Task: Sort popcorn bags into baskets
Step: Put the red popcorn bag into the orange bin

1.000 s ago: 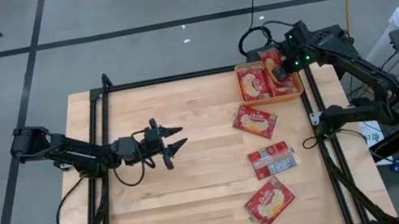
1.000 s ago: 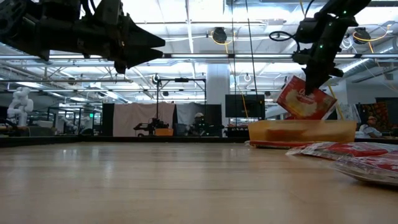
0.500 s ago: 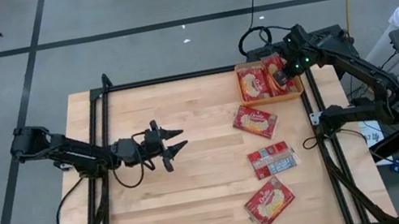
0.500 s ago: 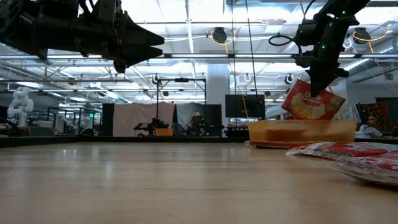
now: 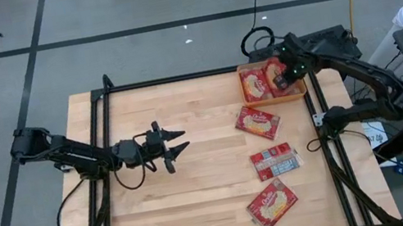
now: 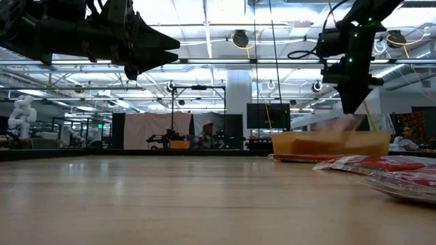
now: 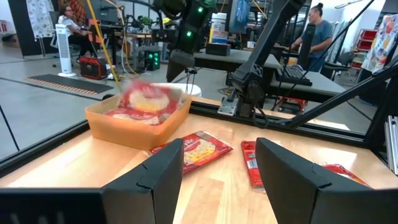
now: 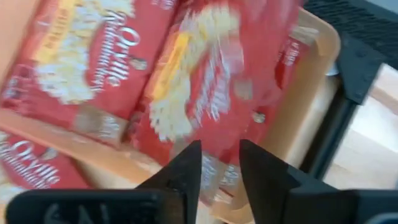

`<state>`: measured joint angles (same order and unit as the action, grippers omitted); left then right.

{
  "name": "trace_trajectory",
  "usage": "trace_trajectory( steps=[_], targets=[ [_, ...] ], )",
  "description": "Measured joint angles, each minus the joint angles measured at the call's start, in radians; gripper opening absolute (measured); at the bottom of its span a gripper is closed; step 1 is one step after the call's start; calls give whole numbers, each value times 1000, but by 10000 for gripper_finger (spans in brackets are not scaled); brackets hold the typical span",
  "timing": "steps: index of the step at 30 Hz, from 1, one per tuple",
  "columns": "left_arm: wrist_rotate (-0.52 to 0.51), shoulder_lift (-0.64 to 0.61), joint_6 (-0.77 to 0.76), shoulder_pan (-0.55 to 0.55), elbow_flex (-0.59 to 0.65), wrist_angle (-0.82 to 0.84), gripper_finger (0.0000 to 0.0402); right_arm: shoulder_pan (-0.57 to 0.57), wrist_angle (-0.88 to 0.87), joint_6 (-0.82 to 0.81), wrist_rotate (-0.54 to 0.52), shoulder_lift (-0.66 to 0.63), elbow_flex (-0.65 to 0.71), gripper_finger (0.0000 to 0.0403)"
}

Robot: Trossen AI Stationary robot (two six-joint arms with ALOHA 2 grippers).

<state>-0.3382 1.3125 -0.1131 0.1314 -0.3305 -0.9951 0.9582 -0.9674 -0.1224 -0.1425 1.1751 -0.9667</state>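
My right gripper [image 5: 282, 76] hangs open above the orange tray [image 5: 274, 101] at the table's far right. A red popcorn packet [image 8: 211, 81] shows blurred just under its fingers, down at the tray's rim [image 6: 340, 124] and apart from them. Another packet [image 5: 256, 83] lies flat in the tray's left half. Three more packets lie flat on the table: one [image 5: 258, 122] just in front of the tray, one label side up [image 5: 276, 160], and one near the front edge [image 5: 272, 204]. My left gripper [image 5: 183, 139] waits open above the table's middle, pointing right.
The tray's low walls [image 6: 327, 144] stand at the table's far right corner, close to the black frame rails [image 5: 317, 101]. Bare wood [image 5: 201, 204] lies between my left gripper and the loose packets. People show in the room behind the table [image 7: 314, 25].
My right gripper has moved a little down over the tray and has let go of the packet. The packet hung tilted from the fingers above the tray's right half a second ago; it has now dropped to the tray's rim level, blurred.
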Motion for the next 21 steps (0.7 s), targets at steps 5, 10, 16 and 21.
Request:
trace_trajectory(
  steps=[5,10,16,21],
  targets=[
    [0,0,6,0,0,0,196,-34,9,-40,-73,-1,6,121],
    [0,0,13,0,0,0,192,-88,78,-61,-45,-8,7,120],
    [0,0,13,0,0,0,200,-171,192,-98,-11,-8,74,102],
    [0,0,-3,8,0,11,193,-164,258,-103,-16,-8,177,74]
  ],
)
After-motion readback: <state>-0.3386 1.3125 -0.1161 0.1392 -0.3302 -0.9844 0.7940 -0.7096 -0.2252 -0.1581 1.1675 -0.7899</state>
